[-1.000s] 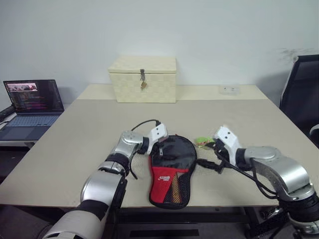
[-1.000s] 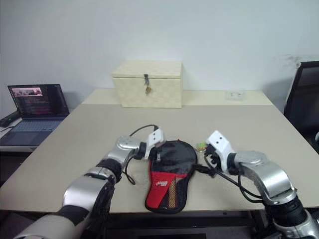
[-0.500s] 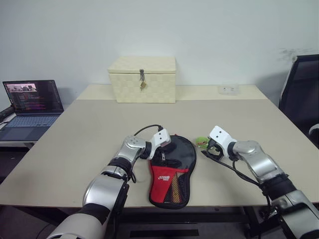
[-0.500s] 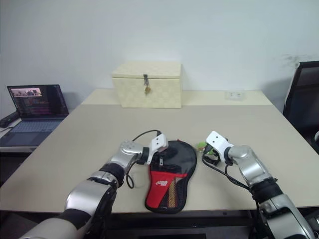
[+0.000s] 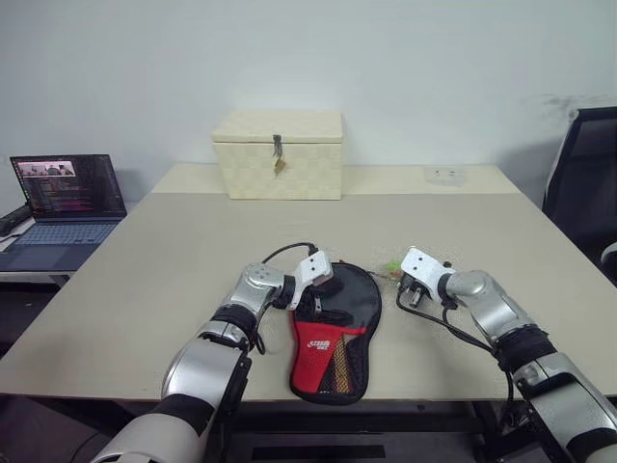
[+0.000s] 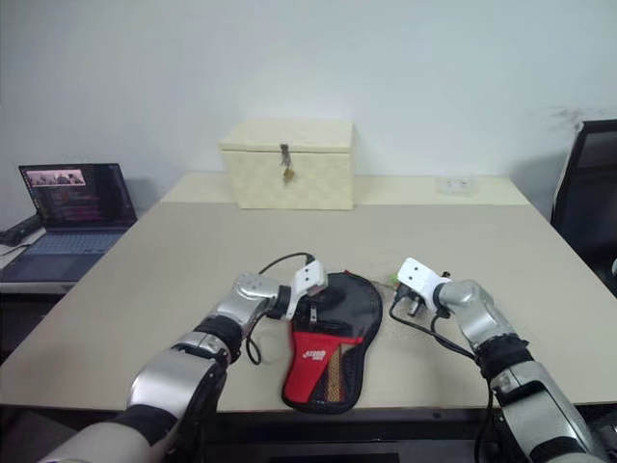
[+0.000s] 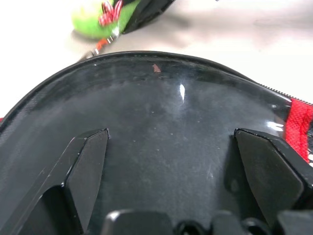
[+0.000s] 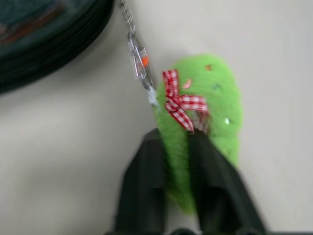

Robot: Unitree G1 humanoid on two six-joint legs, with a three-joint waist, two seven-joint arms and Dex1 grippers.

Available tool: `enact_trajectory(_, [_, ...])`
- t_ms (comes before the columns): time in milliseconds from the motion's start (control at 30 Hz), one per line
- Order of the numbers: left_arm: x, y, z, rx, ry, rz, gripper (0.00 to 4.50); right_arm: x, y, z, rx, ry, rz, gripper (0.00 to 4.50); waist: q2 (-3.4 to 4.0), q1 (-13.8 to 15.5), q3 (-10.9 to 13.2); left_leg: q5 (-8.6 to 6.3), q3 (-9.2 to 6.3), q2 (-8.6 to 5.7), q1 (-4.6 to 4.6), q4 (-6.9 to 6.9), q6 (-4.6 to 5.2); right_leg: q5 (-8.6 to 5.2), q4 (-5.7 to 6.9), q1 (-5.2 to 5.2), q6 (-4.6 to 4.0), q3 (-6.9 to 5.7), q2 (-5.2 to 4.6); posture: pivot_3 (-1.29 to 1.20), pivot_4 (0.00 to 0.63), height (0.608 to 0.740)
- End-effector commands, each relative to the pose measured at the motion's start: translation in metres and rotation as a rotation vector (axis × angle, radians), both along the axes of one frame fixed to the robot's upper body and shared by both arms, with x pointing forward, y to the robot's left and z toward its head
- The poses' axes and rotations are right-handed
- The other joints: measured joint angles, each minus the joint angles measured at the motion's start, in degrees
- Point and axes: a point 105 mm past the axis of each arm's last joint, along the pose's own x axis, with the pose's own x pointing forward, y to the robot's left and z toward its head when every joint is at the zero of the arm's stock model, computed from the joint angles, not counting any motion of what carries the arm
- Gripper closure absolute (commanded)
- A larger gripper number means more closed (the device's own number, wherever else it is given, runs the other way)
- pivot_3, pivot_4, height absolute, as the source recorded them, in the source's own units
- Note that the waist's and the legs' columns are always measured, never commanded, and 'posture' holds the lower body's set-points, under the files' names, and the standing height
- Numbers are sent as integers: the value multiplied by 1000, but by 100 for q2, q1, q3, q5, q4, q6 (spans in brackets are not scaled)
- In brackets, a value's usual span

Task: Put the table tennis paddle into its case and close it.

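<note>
The case [image 5: 337, 323] lies flat near the table's front edge, its black round part away from me and its red mesh handle section toward me. The table tennis paddle is hidden. My left gripper [image 7: 171, 134] is open, its fingers [image 7: 88, 156] spread over the case's black round face at its left side. A fuzzy green tag [image 8: 212, 93] with a red checked bow hangs from the case's edge by a small chain [image 8: 138, 58], just right of the case. My right gripper [image 8: 176, 134] is shut on this tag's near end.
A cream woven box [image 5: 278, 154] with a latch stands at the back of the table [image 5: 174, 260]. An open laptop [image 5: 67, 198] sits on a lower surface to the left. A black chair [image 5: 583, 183] is at the right, and a small white item [image 5: 443, 175] lies back right.
My right gripper moved forward and down to the green tag, then closed on it. The left gripper stayed open over the case.
</note>
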Motion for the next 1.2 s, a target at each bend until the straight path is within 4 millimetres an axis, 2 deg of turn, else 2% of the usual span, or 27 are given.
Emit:
enact_trajectory(33, [-8,-5,-5,-28,57,-43,0,-19,-10,13,-24,0,35,4467,0,42,0,0,-3,0,-3,0,0,-1,-2,0,1,-2,-1,0,150,740])
enact_trajectory(200, [-12,-7,-12,-10,75,-59,0,-47,-16,17,-28,36,47,4467,0,96,0,0,-6,-1,-9,1,0,-2,-8,-1,3,-3,-2,0,150,740])
enact_trajectory(433, [-15,-11,-19,22,80,-72,0,-98,-16,23,-35,118,97,4467,1,115,0,0,-11,-3,-12,1,0,-4,-17,2,6,-7,-3,0,150,740])
enact_trajectory(733, [-17,-14,-24,39,85,-77,0,-178,17,4,2,327,261,4467,1,133,-1,-1,-27,-4,-22,2,1,-11,-34,8,20,-21,-8,0,150,740])
enact_trajectory(933, [-17,-19,-25,39,86,-73,0,-199,29,3,24,376,297,4467,1,144,-2,-1,-43,-4,-22,4,1,-18,-42,19,32,-36,-19,0,150,740])
enact_trajectory(1200, [-16,-36,-27,37,72,-58,0,-244,44,-1,63,506,384,4467,5,271,-8,-3,-79,-18,-33,3,5,-15,-84,50,30,-81,-51,0,150,740])
